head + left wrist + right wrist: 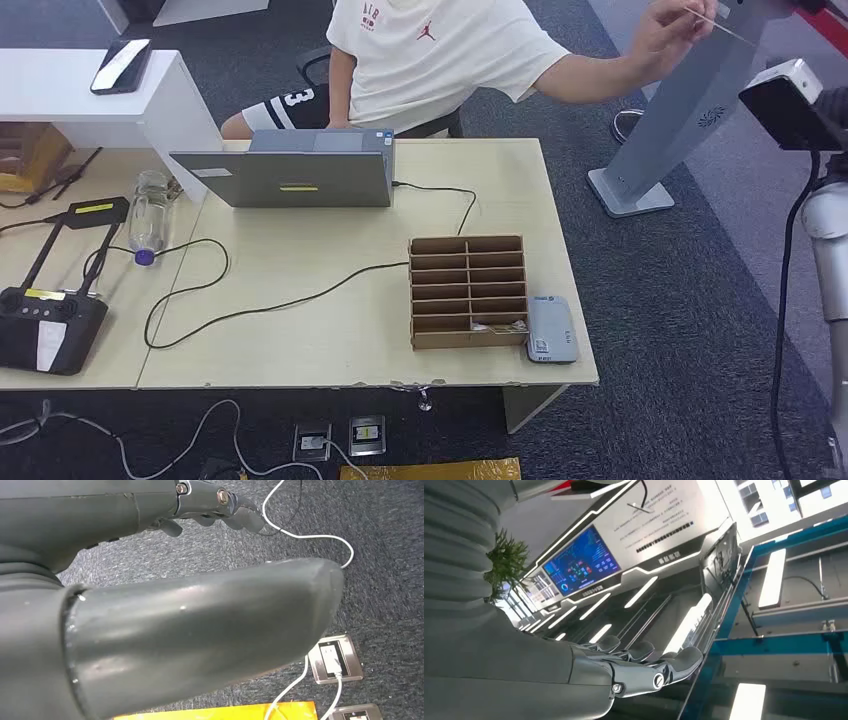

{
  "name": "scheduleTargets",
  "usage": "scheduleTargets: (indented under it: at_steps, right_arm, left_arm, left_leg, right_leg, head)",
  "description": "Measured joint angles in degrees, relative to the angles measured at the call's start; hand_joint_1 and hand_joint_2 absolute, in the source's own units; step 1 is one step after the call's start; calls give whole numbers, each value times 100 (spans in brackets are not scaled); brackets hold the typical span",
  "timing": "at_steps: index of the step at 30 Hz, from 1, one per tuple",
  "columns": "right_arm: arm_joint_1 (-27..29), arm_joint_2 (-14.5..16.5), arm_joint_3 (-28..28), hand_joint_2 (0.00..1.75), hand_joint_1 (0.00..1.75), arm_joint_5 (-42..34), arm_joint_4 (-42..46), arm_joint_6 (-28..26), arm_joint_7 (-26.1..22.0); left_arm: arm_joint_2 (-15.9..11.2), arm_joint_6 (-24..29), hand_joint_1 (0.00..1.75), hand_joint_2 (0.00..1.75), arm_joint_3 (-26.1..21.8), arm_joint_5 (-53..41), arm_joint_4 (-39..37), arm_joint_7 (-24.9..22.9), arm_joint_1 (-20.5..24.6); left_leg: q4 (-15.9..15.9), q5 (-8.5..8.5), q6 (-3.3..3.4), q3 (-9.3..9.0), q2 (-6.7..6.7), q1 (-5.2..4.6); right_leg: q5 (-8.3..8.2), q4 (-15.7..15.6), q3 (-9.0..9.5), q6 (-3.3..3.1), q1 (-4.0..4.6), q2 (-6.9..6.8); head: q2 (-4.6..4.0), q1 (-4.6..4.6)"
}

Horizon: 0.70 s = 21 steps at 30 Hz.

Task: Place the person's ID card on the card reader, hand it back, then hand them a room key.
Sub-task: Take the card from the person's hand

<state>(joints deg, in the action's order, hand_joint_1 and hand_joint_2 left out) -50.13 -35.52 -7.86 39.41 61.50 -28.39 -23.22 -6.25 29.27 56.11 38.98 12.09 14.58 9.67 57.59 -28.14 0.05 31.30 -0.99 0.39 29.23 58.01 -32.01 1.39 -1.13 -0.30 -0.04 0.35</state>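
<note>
A person in a white T-shirt (pixel 430 50) sits behind the table and reaches toward the upper right, pinching a thin card (pixel 720 25). My right arm (pixel 825 230) rises along the right edge toward it. In the right wrist view my right hand (pixel 639 667) has its fingers stretched out, and no card shows at the fingertips. The grey card reader (pixel 552 330) lies beside a cardboard slot box (pixel 467 290) holding key cards (pixel 497 325). My left hand (pixel 190 625) hangs over the carpet, holding nothing.
A laptop (pixel 290 175), a water bottle (pixel 148 215), a black controller (pixel 45 325) and loose cables (pixel 200 300) lie on the table (pixel 330 340). A grey stand (pixel 680 110) rises at the right. Floor sockets (pixel 340 438) sit below the table's front edge.
</note>
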Motion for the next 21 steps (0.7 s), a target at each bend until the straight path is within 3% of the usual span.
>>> scheduleTargets:
  at_steps: [10,21]
  right_arm:
    - [-327,222,-755,175,0,423,-212,1286,74]
    - [-461,657,-1713,175,0,587,-521,1518,7]
  left_arm:
    - [-48,-147,0,0,38,-3,-1,0,38]
    - [-93,-230,0,0,107,-4,-2,0,22]
  left_leg:
    - [-1,3,-3,2,-2,2]
    - [-1,3,-3,5,-2,5]
  right_leg:
    - [0,1,0,0,2,-2]
    - [1,2,-3,-1,5,-1]
  head:
    - [0,0]
    - [0,1]
